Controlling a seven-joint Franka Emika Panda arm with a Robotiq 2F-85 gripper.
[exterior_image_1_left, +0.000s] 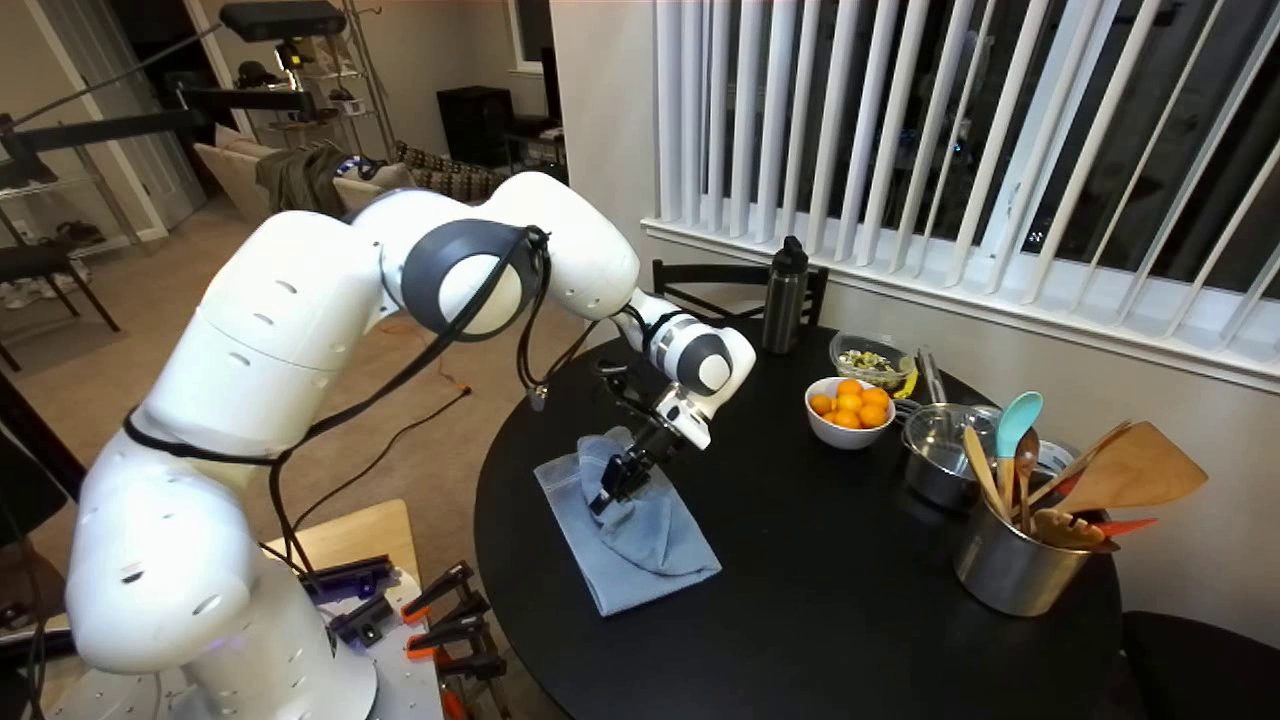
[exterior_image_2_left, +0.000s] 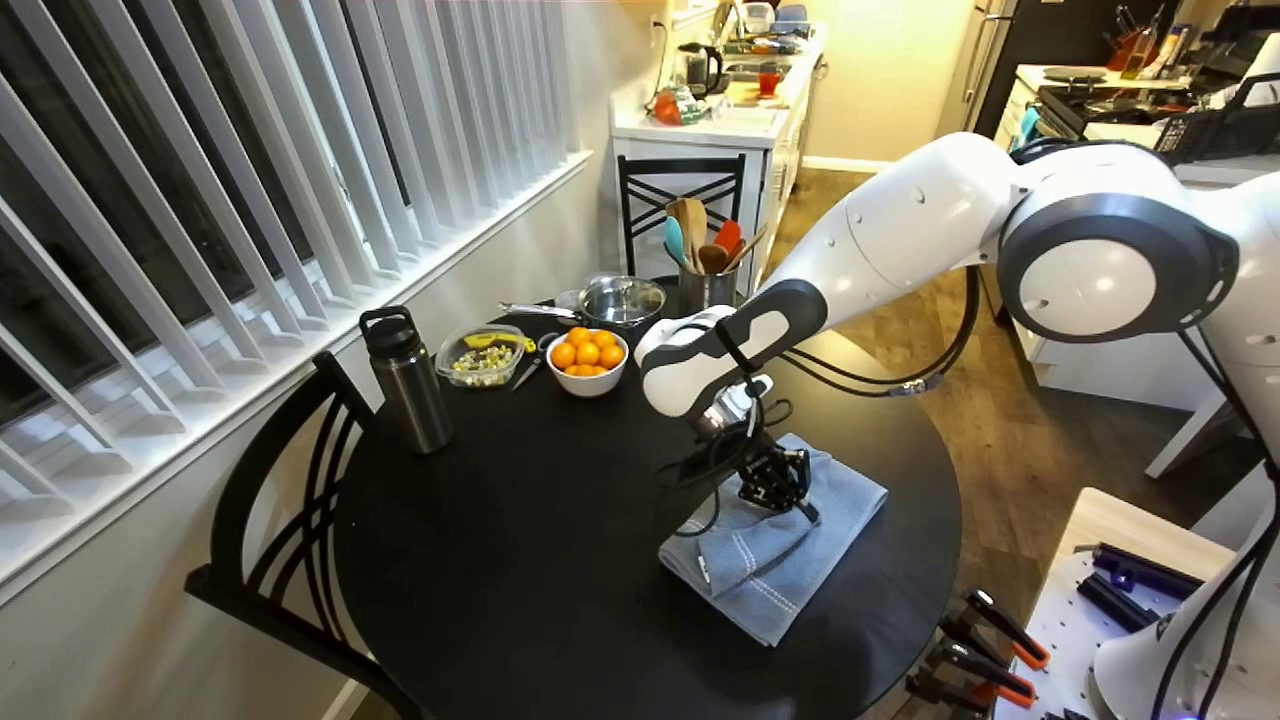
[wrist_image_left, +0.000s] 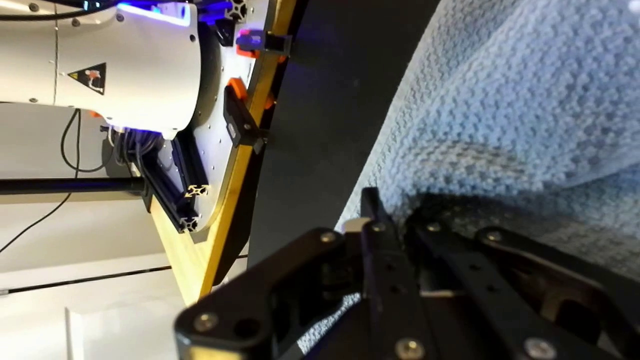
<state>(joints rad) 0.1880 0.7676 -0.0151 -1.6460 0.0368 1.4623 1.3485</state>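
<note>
A folded blue towel is touched by the gripper, jaws pressed tog.; whether any towel is pinched can't quite be seen. It's laid on the black tbl., nr. the edge.

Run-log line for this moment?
tool: shut, touching towel, pinch unclear | towel: blue, folded, top layer rumpled, on black table | also there: white bowl of oranges, steel bottle
</note>
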